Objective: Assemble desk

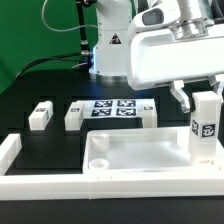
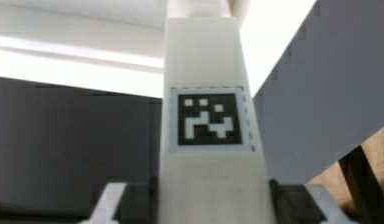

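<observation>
Gripper clamped on leg, leg upright at tabletop right end in exterior view; seated in socket or not, unclear. Loose leg on table, apart from marker board.

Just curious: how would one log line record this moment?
gripper: shut on leg | leg: upright | place: at tabletop corner, seating unclear

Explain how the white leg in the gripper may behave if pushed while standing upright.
The leg in the gripper looks like hard plastic, so probably stiff. It is tall and narrow, so a side push may tip it. Its flat square sides should not roll.
</observation>
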Controlling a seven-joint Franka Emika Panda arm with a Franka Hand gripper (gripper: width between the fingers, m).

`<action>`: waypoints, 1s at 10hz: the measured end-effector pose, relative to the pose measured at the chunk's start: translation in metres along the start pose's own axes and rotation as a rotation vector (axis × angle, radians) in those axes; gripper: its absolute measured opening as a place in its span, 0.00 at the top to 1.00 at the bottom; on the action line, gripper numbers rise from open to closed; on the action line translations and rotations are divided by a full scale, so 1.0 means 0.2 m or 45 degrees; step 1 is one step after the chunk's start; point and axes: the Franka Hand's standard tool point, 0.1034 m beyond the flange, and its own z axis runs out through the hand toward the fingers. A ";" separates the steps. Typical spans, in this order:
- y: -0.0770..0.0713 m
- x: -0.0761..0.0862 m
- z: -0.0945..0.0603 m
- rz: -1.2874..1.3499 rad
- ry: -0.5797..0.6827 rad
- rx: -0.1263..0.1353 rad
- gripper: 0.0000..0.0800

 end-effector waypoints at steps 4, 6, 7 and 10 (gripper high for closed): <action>0.00 0.00 0.00 0.001 0.010 -0.002 0.64; 0.00 0.00 0.00 0.001 0.010 -0.002 0.28; 0.00 0.00 0.00 0.001 0.010 -0.002 0.28; 0.00 0.00 0.00 0.001 0.010 -0.002 0.19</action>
